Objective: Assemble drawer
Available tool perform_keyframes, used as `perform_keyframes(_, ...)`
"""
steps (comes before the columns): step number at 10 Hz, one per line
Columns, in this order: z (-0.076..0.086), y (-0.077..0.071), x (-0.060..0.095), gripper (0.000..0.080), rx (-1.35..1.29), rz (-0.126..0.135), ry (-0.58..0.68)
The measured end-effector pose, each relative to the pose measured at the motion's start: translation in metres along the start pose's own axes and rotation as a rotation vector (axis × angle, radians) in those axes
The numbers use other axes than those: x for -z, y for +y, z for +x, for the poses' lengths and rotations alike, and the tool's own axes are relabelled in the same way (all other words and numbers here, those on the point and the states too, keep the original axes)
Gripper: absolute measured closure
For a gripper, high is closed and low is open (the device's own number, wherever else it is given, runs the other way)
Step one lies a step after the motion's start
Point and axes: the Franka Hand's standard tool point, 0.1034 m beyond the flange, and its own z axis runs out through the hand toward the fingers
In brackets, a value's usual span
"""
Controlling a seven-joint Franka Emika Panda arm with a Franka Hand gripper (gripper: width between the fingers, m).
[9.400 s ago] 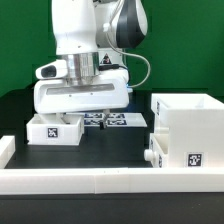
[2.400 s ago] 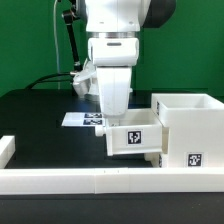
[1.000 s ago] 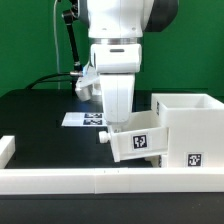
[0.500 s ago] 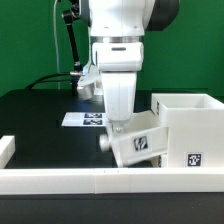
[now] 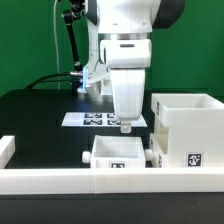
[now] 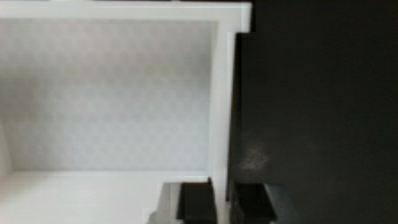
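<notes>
White front rail (image 5: 60, 180) on a black bench (image 5: 40, 128). Behind it, the small white drawer (image 5: 118, 152) lies just beside the open-topped drawer box (image 5: 185, 118), which bears a black-and-white marker tag (image 5: 194, 157). The jaws hang just above the drawer, slightly parted and empty. The marker board (image 5: 92, 119) lies farthest.

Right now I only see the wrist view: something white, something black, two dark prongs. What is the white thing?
Observer: A small open-topped drawer box lying on the black table, its knob toward the exterior view's left.
Operator: Is the claw holding it?
Observer: No, the gripper hangs just above it, seemingly not touching.
Operator: Anything beside it?
Observer: A bigger white housing stands on the exterior view's right.
</notes>
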Motion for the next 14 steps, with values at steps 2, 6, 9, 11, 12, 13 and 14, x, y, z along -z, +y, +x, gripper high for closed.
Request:
perform_keyframes(2,0.0,0.0,0.0,0.0769,0.0,0.0,0.0)
perform_keyframes(6,-0.008,-0.005,-0.01,0.0407,-0.003,0.016,0.003)
perform_keyframes(9,-0.021,-0.013,-0.026,0.0172,-0.014,0.043,0.009)
perform_keyframes(11,-0.025,-0.018,-0.037,0.0154,-0.023,0.061,0.014)
perform_keyframes(12,-0.025,-0.022,-0.042,0.0151,-0.026,0.071,0.016)
perform_keyframes(13,-0.025,-0.023,-0.045,0.0151,-0.026,0.076,0.017)
perform_keyframes(14,-0.025,-0.024,-0.047,0.0151,-0.024,0.08,0.018)
